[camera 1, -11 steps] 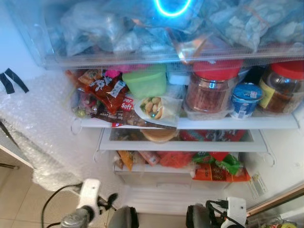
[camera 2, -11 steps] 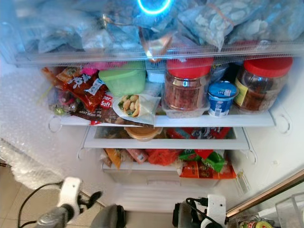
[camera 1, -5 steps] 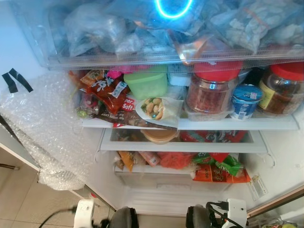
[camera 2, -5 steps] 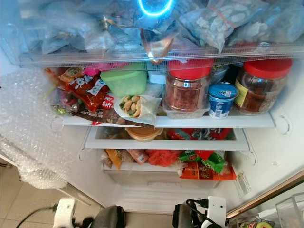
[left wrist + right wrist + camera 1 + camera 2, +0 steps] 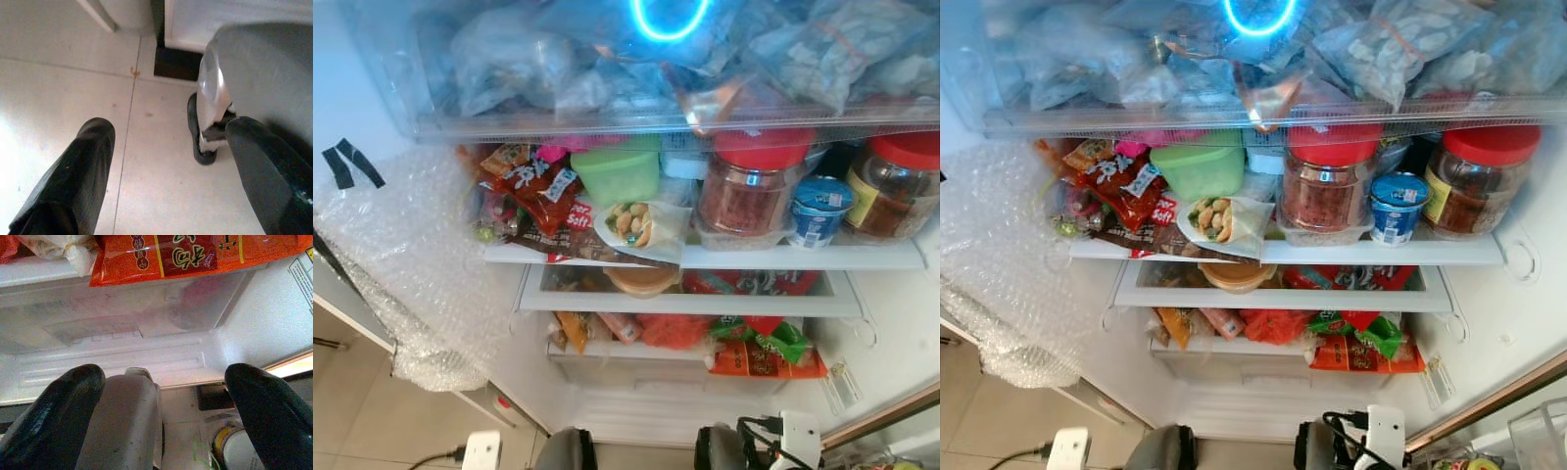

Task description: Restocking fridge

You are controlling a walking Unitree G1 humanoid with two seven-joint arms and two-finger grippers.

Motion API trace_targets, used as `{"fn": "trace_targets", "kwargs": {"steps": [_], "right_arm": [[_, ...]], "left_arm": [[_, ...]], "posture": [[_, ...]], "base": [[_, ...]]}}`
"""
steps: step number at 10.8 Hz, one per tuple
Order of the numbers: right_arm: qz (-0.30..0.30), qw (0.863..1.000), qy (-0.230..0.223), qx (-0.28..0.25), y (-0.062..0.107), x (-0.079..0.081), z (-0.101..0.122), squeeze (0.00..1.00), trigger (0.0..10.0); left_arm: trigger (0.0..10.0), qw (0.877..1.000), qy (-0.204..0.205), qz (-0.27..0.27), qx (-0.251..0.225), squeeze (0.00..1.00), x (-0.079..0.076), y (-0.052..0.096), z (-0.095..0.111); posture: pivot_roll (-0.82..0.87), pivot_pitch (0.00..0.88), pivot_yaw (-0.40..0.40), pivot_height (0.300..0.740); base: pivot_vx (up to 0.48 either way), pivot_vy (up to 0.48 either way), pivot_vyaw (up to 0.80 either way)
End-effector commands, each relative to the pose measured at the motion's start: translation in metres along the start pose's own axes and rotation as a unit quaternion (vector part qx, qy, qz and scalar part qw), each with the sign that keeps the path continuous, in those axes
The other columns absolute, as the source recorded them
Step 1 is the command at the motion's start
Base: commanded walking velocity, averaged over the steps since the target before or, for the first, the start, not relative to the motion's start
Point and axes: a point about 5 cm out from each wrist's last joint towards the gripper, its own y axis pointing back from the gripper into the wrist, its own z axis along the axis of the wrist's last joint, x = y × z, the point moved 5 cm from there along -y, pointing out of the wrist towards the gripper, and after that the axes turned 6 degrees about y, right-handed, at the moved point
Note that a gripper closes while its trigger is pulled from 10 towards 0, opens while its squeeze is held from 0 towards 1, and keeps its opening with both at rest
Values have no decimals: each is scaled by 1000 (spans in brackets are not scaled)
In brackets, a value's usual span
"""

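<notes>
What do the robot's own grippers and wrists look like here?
Each gripper has two long, rounded, glossy black fingers: left gripper, right gripper. In the head views the right wrist carries a white block with black cables looped beside it; the left wrist shows a white block with a thin black cable.

A sheet of bubble wrap [image 5: 406, 264] hangs just outside the fridge's open left side, with two strips of black tape [image 5: 342, 163] stuck on the white surface above it. Below the bubble wrap lies the beige tiled floor [image 5: 372, 426], where a black cable [image 5: 426, 457] trails.
</notes>
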Motion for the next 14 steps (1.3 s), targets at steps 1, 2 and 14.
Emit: {"fn": "trace_targets", "kwargs": {"steps": [1, 2, 14], "right_arm": [[5, 999, -10, 36, 7, 4, -23, 0, 10000], [6, 999, -11, 37, 8, 5, -23, 0, 10000], [26, 998, -17, 50, 9, 4, -27, 0, 10000]], "left_arm": [[10000, 1000, 2, 19, 21, 0, 14, 4, -13], [10000, 999, 5, 25, 25, 0, 18, 5, -15], [10000, 999, 11, 33, 42, 0, 13, 5, -26]], "posture": [[25, 84, 65, 639], [24, 85, 64, 639], [18, 88, 61, 639]], "base": [[-337, 0, 0], [-341, 0, 0], [-170, 83, 0]]}}
